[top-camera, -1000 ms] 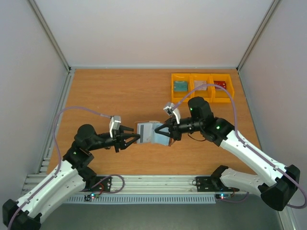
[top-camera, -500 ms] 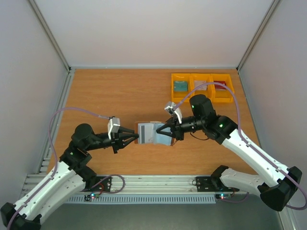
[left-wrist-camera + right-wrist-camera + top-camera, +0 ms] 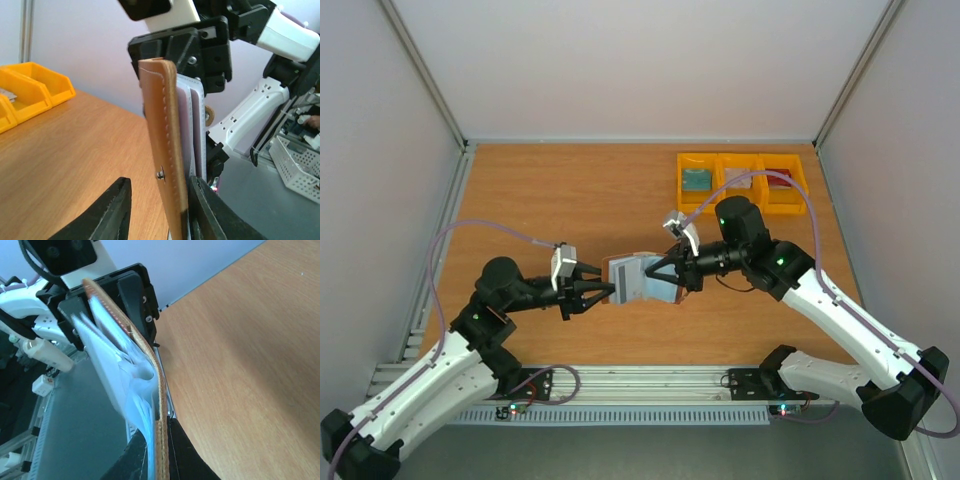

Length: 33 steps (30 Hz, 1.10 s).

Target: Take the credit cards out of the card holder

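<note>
While right hand pinches brown, blue-lined card holder, left hand parted astride its edge

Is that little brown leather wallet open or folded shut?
Open: seen from above, the brown leather card holder is spread, and its blue-grey pocketed lining faces up.

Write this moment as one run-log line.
right gripper: shut on holder | left gripper: open, straddling holder's edge | holder: upright
</note>
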{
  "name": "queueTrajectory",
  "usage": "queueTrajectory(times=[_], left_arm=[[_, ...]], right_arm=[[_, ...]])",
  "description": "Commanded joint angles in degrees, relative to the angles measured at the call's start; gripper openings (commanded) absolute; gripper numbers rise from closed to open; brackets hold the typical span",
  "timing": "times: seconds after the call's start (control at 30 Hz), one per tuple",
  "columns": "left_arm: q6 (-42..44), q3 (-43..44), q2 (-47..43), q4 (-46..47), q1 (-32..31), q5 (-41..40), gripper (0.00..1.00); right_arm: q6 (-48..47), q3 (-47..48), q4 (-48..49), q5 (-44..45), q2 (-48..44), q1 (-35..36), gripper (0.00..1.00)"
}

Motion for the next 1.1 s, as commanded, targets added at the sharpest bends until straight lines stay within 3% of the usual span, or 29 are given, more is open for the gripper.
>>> queueTrajectory(times=[0.0, 0.33, 0.53, 0.73, 0.83, 1.07], left_arm=[[-0.84, -0.67, 1.59, 5.06, -2.45, -0.75, 0.35], [-2.42, -0.38, 2.75, 3.22, -3.63, -7.38, 0.42], [1.88, 1.10, 0.31, 0.83, -2.82, 1.61, 0.58], [0.81, 3.30, -0.80, -0.45, 1.56, 7.42, 0.59], [-1.95, 2.22, -0.19, 1.75, 1.58, 7.23, 0.53], [-2.07, 2.33, -0.32, 3.14, 1.59, 8.34, 0.09]], right_arm=[[1.77, 0.89, 4.41, 0.50, 0.35, 0.00, 0.01], [3.71, 0.28, 7.67, -0.32, 1.61, 0.03, 0.01], [-0.24, 0.34, 3.60, 1.35, -0.52, 0.06, 0.01], [-3.54, 2.21, -1.61, 4.25, -1.17, -0.06, 0.01], [-3.37, 3.07, -1.65, 3.18, -0.47, -0.15, 0.01], [-3.80, 3.27, -2.04, 3.46, -1.25, -0.07, 0.01]])
